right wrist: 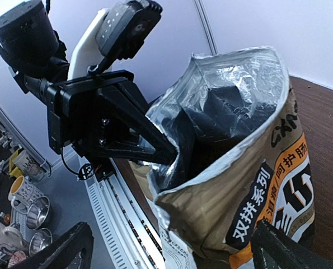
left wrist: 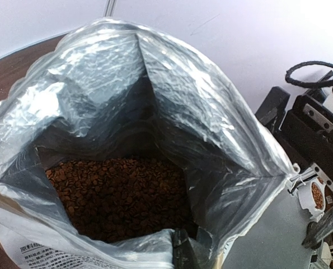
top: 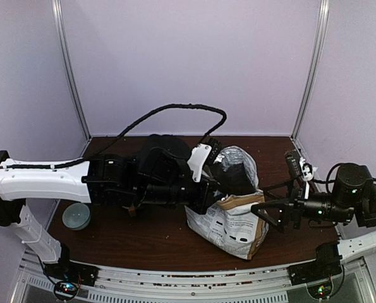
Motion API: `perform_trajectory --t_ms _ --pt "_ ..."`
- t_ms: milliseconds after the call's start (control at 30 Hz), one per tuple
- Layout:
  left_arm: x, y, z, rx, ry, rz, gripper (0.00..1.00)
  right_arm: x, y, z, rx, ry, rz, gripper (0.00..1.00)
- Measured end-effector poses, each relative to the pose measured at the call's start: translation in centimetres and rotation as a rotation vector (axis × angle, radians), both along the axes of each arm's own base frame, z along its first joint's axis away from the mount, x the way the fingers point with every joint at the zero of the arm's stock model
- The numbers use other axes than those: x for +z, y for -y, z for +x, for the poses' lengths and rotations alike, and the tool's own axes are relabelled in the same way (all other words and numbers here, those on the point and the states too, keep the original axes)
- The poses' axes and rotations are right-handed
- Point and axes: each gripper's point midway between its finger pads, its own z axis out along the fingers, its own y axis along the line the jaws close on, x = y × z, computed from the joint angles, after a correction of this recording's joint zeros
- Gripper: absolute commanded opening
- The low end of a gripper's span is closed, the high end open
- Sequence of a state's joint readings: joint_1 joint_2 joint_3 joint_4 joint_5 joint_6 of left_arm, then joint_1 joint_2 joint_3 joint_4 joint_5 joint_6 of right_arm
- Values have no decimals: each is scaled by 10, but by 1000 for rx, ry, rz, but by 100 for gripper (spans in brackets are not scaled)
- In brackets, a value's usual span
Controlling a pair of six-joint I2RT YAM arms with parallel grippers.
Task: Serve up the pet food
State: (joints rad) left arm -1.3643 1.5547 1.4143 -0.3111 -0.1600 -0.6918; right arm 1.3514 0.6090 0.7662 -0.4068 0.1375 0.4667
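Observation:
The pet food is a mass of small reddish-brown kibble lying deep inside the foil-lined paper bag. The bag stands upright at the table's middle with its mouth wide open. My left gripper is shut on the bag's near rim; one dark finger shows pinching the foil edge, and the right wrist view shows the same left gripper clamped on the rim. My right gripper stands open just right of the bag. Its two fingertips are far apart, with the bag's printed side in front of them.
A small grey-blue bowl sits on the table's left side under my left arm. A black cable loops above the arm. Beyond the table's front rail stand mugs and metal bowls.

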Motion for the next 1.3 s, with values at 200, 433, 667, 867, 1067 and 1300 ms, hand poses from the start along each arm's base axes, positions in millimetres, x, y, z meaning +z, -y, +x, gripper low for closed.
perform_trajectory --t_ms 200,433,667,867,1067,1300 --pt "1 1 0 2 -15 -4 0 -12 -13 0 18 117 -107 98" --pt "1 3 1 -1 -24 -5 0 -30 -24 13 -28 221 -254 87" --pt "-1 2 1 -2 -31 0 0 -38 -34 21 -63 255 -310 61" --pt "-3 0 4 5 -32 12 0 -41 -42 25 -96 266 -348 15" --pt "5 -11 11 36 1 11 33 -36 -52 19 -54 250 -326 0" --pt "145 -94 21 138 158 -338 77 -32 -62 3 48 219 -277 0"
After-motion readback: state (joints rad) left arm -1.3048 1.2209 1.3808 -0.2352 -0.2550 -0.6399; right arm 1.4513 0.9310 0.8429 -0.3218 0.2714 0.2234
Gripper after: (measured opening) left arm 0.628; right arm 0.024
